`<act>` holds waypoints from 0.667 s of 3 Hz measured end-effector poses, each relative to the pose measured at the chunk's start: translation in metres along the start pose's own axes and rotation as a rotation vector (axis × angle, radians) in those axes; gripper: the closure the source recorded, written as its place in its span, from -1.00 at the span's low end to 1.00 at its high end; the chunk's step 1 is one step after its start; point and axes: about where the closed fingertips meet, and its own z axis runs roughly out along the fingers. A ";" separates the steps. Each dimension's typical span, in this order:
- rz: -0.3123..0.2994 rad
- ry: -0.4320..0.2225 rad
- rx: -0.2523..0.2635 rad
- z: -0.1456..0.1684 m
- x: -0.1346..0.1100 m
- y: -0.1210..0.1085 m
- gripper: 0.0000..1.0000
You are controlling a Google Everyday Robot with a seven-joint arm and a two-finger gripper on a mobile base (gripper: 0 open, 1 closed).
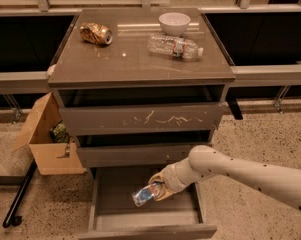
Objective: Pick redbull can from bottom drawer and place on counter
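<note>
The bottom drawer (145,219) of the grey cabinet is pulled open. My gripper (154,189) reaches into it from the right and is shut on the redbull can (143,194), a slim silver-and-blue can held tilted, top end to the left, well above the drawer floor. My white arm (230,169) comes in from the lower right. The counter (130,59) is the glossy grey-brown top of the cabinet, well above the can.
On the counter lie a dented gold-brown can (96,33), a clear plastic bottle (174,46) on its side and a white bowl (174,23). The scratched upper drawer (142,118) and the middle drawer (140,154) overhang the open one. A cardboard box (49,139) stands at the left.
</note>
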 end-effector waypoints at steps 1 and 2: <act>0.042 -0.021 0.073 -0.088 -0.034 -0.020 1.00; 0.067 -0.061 0.111 -0.134 -0.054 -0.034 1.00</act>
